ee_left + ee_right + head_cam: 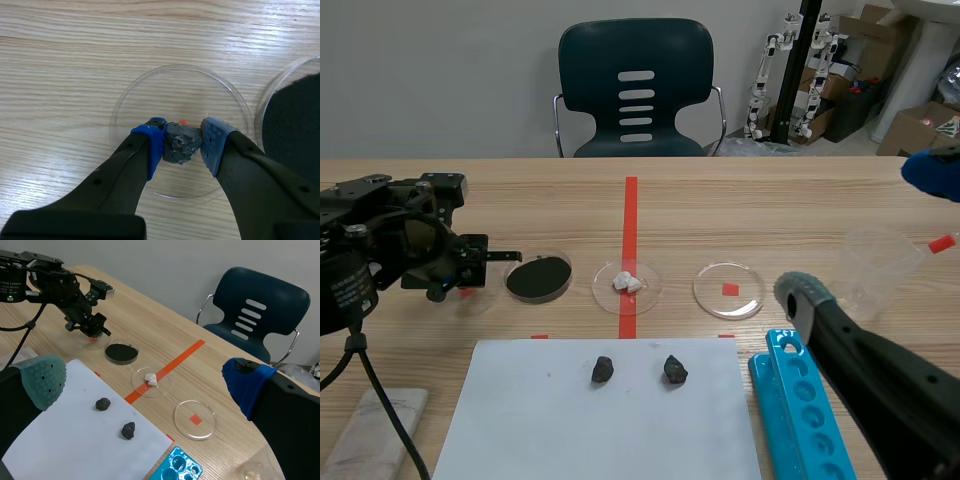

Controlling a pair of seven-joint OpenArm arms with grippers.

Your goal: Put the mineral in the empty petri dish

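**Near row.**
- One pale stone slab (pixel 365 440) lies at the near left of the bench (pixel 770 200).
- One white paper sheet (pixel 520 420) lies at the centre and carries two dark mineral lumps, the left lump (pixel 602 370) and the right lump (pixel 674 371). They sit side by side and apart. Each has its longer side running roughly near to far.
- One blue tube rack (pixel 800 410) lies just beside the sheet's right edge.
- The right hand (pixel 144 385) is over the near right of the bench. Its fingers are spread wide with nothing between them.

**Middle row.** There are four petri dishes, listed left to right.
- The leftmost dish (pixel 150 95) is clear and sits under the left hand (pixel 183 140).
- The second dish (pixel 260 117), just beside it, is filled with black material.
- The third dish (pixel 645 295) lies on the red tape line and holds white fragments (pixel 627 283).
- The fourth dish (pixel 712 285) is clear and lies over a red tape square.
- One clear plastic cup (pixel 880 265) stands to the right of the fourth dish.

**Task item.**
- A third dark lump, the held mineral (pixel 180 145), is pinched between the left hand's two blue pads, one on each opposite flank.
- It sits inside the leftmost dish's rim, in the half nearer the hand.
- Contact with the dish floor cannot be determined.
- The lump is blocky with no clear long axis. A pitted grey face is turned upward.

**Far.** One dark teal chair (pixel 635 90) stands beyond the bench.
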